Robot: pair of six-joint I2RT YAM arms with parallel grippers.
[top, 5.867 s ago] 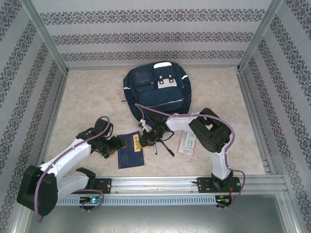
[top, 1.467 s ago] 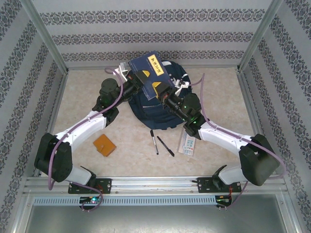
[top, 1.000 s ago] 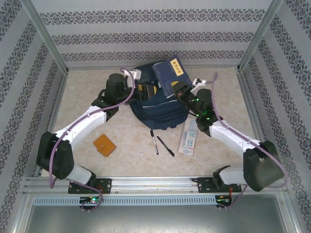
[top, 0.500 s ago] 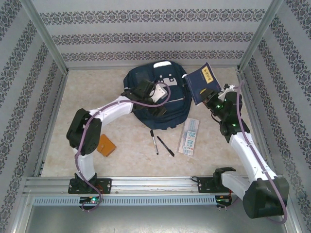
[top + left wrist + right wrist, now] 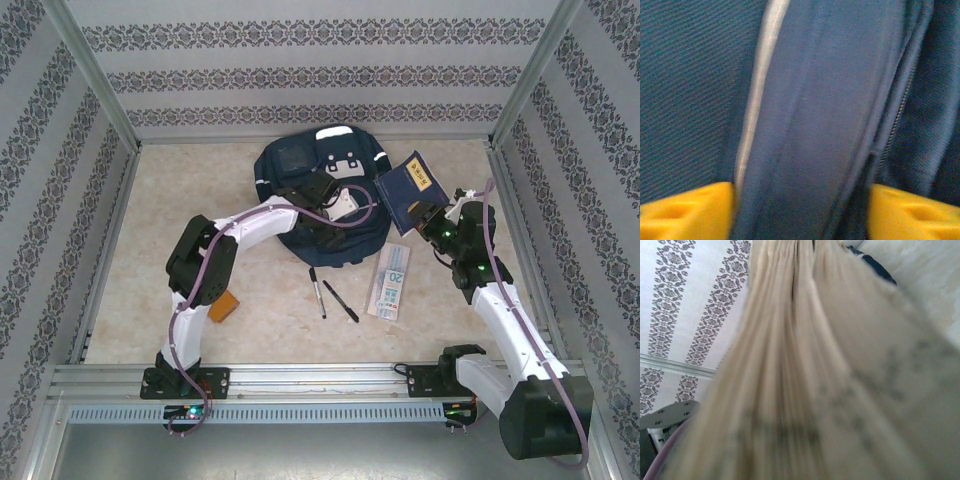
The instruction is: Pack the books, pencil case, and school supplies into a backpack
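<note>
The navy backpack [image 5: 300, 175] lies flat at the back middle of the table. My left gripper [image 5: 348, 208] is down on its front; in the left wrist view its yellow fingertips [image 5: 685, 210] stand apart, open, with a ridge of backpack fabric [image 5: 810, 125] and a white trim stripe between them. My right gripper [image 5: 430, 222] is shut on the navy book [image 5: 405, 188], held tilted in the air just right of the backpack; its blurred page edges [image 5: 815, 365] hide the fingers. Two black pens [image 5: 318, 292], the pencil case [image 5: 390, 282] and the orange booklet [image 5: 224, 307] lie on the table.
The left arm's elbow [image 5: 198, 262] hangs over part of the orange booklet. Patterned walls with metal posts [image 5: 95, 80] close in the table on three sides. A metal rail [image 5: 320, 378] carrying both arm bases runs along the near edge.
My left gripper has slid right across the backpack's front and its elbow has swung over the orange booklet. The right gripper has brought the navy book slightly lower and closer to the backpack.
</note>
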